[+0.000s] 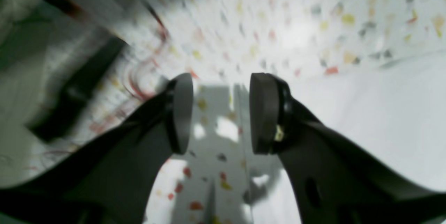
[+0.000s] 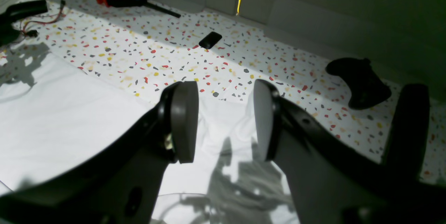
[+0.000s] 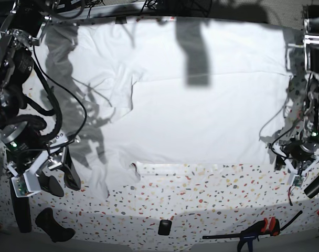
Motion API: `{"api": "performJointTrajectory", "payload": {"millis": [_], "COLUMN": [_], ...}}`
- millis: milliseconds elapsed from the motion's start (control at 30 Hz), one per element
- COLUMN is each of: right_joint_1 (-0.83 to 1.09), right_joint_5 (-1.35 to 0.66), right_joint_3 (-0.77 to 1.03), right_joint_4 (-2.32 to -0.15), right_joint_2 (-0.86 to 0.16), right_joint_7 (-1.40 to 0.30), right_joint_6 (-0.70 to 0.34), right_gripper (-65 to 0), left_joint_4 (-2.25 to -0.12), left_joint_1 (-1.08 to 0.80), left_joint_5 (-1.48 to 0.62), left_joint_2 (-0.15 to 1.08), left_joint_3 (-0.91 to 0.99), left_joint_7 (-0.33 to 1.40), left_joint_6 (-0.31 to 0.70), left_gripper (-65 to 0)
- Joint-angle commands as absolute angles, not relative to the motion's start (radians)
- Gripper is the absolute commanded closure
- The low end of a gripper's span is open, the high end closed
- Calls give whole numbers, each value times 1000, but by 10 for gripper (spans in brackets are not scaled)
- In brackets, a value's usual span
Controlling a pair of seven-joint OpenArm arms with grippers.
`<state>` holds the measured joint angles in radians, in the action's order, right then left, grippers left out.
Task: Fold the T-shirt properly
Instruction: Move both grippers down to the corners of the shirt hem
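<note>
My left gripper (image 1: pixel 221 112) and right gripper (image 2: pixel 225 121) both have their jaws apart, holding nothing. The T-shirt (image 3: pixel 201 115) lies spread over the bench (image 3: pixel 201 202).

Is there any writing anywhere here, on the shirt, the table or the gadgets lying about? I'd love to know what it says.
None: no readable word, number or logo shows in any view.
T-shirt: plain white, no print.
Table: only coloured flecks, no letters.
Small black slab: blank as far as can be told.
Game controller: black, any markings too dark to read.
Clamp: too small to show a brand.
</note>
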<state>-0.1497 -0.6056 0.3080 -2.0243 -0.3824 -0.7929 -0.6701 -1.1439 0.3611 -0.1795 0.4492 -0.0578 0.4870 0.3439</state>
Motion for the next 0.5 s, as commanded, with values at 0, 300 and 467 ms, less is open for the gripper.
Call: {"api": "performJointTrajectory", "payload": {"millis": [0,300,467], "right_joint_1": [-168,-151,-127], "right_joint_5": [-613,-613,-613], "right_joint_3": [314,314,314], "right_joint_4": [-2041,-2041,-2041], "right_joint_2": [-396,-396,-395], "right_joint_7": [-768,-787,-798], "right_joint_6": [-673,-673,-673], "right_gripper": [-250,-250,-250], "left_joint_4": [-1100,-691,-535], "left_joint_1": [426,695,751], "left_joint_5": [-221,-532,-505], "left_joint_2": [466,466,466], "left_joint_3": [-51,-51,-51], "left_joint_7": [474,675,595], "left_joint_6": [375,525,525], "left_gripper": [-260,-260,-260]}}
